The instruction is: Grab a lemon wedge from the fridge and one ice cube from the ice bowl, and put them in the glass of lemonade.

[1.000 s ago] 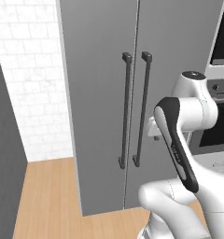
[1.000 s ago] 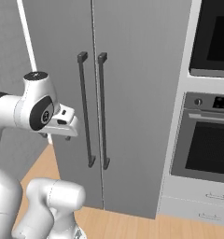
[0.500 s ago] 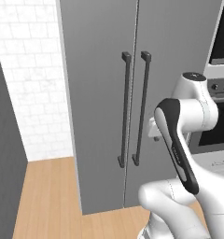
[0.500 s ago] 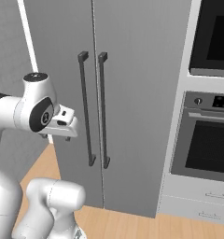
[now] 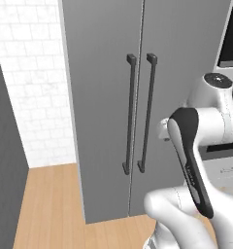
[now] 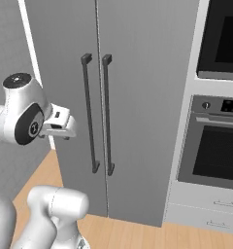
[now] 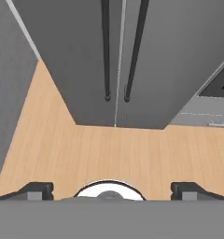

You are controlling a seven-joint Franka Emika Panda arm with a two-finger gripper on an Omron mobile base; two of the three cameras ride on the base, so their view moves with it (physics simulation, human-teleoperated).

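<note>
From the left base view, the tall grey two-door fridge (image 5: 138, 97) stands shut, its two long dark vertical bar handles (image 5: 139, 114) side by side at the seam. The white arm is folded up in front of the right door, apart from the handles. A white tiled wall sits to the fridge's left and pale wooden floor (image 5: 50, 204) lies below.

From the right base view, the fridge doors (image 6: 138, 97) are likewise closed, with a built-in grey wall oven with a dark glass window (image 6: 210, 151) to their right. The arm's wrist sits to the left of the handles, near them but not touching.

In the hand view, the tool (image 7: 111, 189) looks down at the floor and the lower ends of the two handles. Its two dark fingertips (image 7: 37, 189) stand wide apart at the bottom edge with nothing between them, so it is open and empty.

By my judgement the task has barely started: the fridge is not yet opened, and the lemon wedge presumably lies behind its doors. Everything is left: reach a handle, pull a door open, take the wedge, fetch one ice cube, and drop both into the lemonade.
</note>
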